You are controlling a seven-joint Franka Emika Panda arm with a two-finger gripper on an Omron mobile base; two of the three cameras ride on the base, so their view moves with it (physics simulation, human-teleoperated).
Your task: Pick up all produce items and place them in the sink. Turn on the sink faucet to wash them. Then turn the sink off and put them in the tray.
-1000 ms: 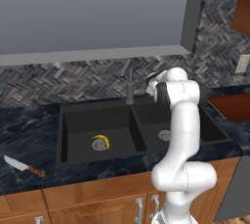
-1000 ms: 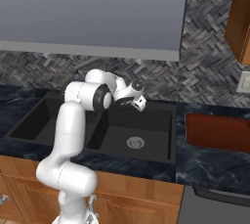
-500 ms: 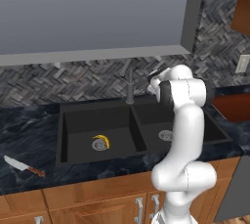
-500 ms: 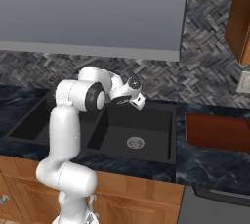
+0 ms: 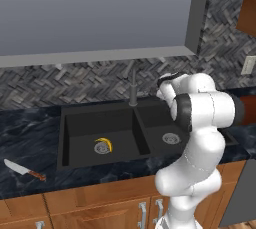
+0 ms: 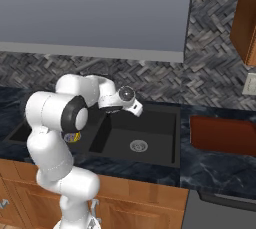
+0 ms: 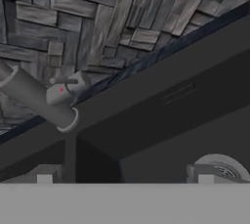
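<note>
A small yellow banana (image 5: pixel 104 143) lies by the round drain in the left basin of the black double sink (image 5: pixel 75 123), whose right basin (image 6: pixel 160 138) holds nothing. The dark grey faucet (image 5: pixel 133 85) stands behind the divider. In the hand view its spout (image 7: pixel 39 101) and thin lever (image 7: pixel 66 81) appear at the left, ahead of the hand. My gripper (image 7: pixel 124 179) hovers over the right basin just right of the faucet, open, with nothing between its wide-set fingertips (image 7: pixel 44 176). From the base it appears as the gripper (image 6: pixel 137 110) at the end of the bent arm. The reddish-brown tray (image 6: pixel 222 135) rests on the counter right of the sink.
A red-handled knife (image 5: pixel 22 169) lies on the black marbled counter left of the sink. A herringbone tile wall (image 7: pixel 122 22) rises close behind the faucet. My own white arm (image 5: pixel 200 118) stands in front of the right basin. Wooden cabinets run below the counter.
The hand has drawn back a little, away from the faucet, staying open. The banana, knife and tray have not moved.
</note>
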